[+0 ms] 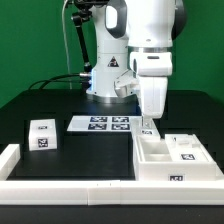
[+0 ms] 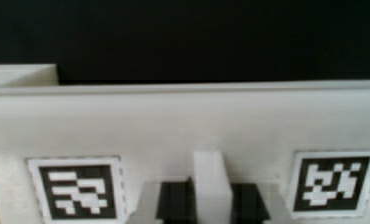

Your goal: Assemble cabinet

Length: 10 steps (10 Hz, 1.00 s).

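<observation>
The cabinet is a large white box with inner compartments and tagged blocks, at the exterior view's right. My gripper reaches straight down onto a white tagged panel at its far edge. In the wrist view the panel fills the lower part of the picture, with two black-and-white tags on it. My gripper has its dark finger pads pressed on either side of a thin white upright rib of the panel. It is shut on that rib. A small white tagged block lies apart at the exterior view's left.
The marker board lies flat in front of the robot base. A low white border rail runs along the front and the left side of the black table. A green wall stands behind.
</observation>
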### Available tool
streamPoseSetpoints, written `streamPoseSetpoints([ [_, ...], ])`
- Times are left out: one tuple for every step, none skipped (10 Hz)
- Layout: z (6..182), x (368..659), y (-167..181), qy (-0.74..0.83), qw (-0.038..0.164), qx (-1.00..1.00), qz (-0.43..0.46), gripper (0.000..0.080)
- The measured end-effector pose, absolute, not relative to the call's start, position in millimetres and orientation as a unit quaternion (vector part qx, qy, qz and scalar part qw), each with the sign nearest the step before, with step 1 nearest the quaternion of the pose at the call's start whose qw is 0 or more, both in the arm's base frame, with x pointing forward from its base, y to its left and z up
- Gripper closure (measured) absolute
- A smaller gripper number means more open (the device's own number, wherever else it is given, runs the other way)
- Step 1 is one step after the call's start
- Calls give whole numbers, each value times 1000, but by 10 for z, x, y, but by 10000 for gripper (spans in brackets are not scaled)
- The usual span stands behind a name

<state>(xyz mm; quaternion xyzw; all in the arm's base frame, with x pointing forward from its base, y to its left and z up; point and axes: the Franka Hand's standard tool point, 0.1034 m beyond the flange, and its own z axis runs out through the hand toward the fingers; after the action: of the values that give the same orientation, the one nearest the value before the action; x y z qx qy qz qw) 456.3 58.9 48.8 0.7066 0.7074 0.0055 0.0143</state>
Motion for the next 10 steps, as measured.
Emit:
streamPoseSetpoints([
  [487,4562,587,707,14,707,5,729],
  [488,4563,588,707,15,707,6,729],
  [480,4548,594,705,15,709,11,729],
  [480,4548,590,705,16,709,11,729],
  [493,4541,603,705,18,709,17,729],
  [518,4551,605,705,20,709,18,729],
  [532,4555,625,704,22,710,25,729],
  [535,4559,633,704,23,709,26,729],
  [525,4546,648,704,23,709,33,729],
  [522,4541,644,704,23,710,32,729],
])
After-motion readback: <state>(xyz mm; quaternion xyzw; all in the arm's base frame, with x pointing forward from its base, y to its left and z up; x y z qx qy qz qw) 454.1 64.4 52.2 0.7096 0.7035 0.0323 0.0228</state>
